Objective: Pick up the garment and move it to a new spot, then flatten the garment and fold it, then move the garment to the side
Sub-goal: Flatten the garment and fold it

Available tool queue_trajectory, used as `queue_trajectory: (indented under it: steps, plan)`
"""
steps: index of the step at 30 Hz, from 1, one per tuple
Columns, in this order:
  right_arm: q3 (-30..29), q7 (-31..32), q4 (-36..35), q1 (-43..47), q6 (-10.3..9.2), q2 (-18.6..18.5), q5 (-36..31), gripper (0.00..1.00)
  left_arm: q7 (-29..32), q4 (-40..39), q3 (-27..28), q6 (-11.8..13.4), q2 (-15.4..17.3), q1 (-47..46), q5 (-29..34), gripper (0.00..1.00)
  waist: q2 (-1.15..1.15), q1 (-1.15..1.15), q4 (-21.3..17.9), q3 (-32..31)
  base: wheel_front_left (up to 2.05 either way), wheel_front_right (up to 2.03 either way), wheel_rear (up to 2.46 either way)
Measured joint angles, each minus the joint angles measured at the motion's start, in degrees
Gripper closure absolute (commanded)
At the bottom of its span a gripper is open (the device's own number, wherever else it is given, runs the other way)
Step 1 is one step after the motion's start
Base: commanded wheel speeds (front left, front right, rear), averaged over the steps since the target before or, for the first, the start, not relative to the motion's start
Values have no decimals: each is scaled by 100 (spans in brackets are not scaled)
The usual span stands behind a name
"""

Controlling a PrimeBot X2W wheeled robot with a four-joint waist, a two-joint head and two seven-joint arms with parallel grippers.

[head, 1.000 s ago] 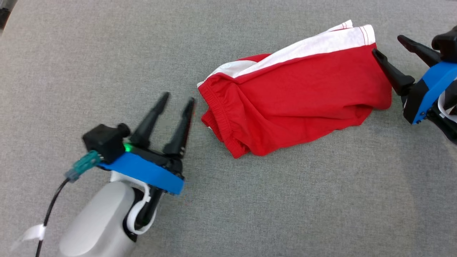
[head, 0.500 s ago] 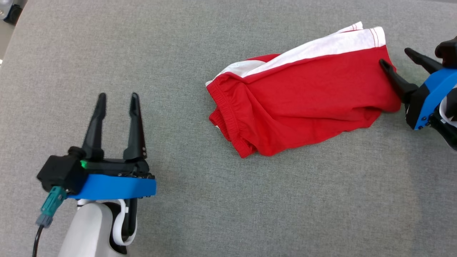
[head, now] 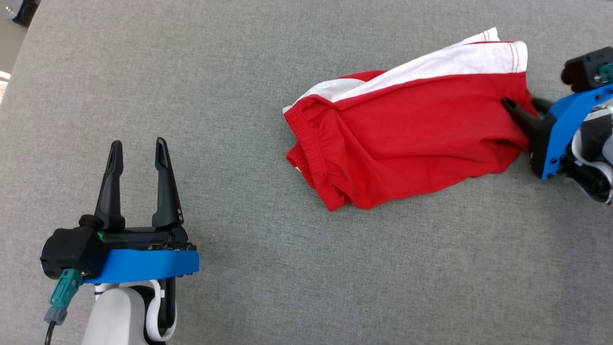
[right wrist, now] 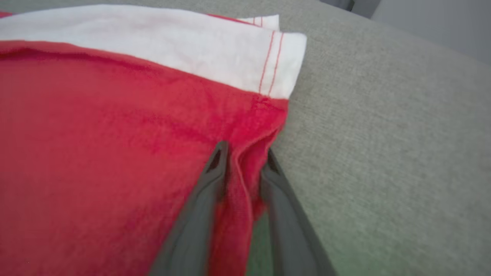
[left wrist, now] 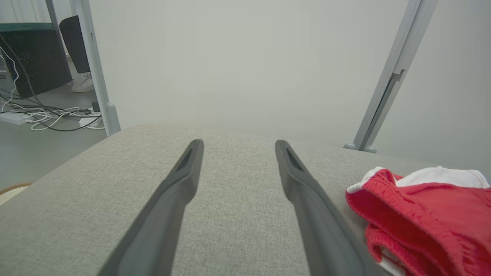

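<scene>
Newly closed, the right claw (right wrist: 245, 150) pinched the garment's (head: 407, 139) red hem, while the left claw (head: 138, 143), drawn back well left of it, gaped empty.

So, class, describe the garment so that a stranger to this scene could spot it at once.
A grey fabric surface spreads before the robot. Toward its right lie red shorts, one hem pinched in the right pincer. Their white side band and gathered waistband mark them out from the plain grey around.
</scene>
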Motion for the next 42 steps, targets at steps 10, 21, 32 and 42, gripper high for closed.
queue_trajectory:
  steps: [10,21,32,42]
  plan:
    - [31,-243,-196,187,1,51,182,100,-1,87,85,35,-4,40,-2,0,0,1,-172,-183,0,0,0]
    - [-2,-1291,-358,918,1,5,148,100,0,94,142,84,-8,364,166,0,0,0,-635,-638,0,0,0]
    - [-486,-1526,-421,1865,1,-216,288,100,0,82,275,43,-8,645,281,0,0,-1,-1131,-1084,0,0,0]
    - [-886,-1549,-134,1850,1,-91,143,100,-1,148,172,25,-8,644,281,0,0,0,-1118,-1128,0,0,0]
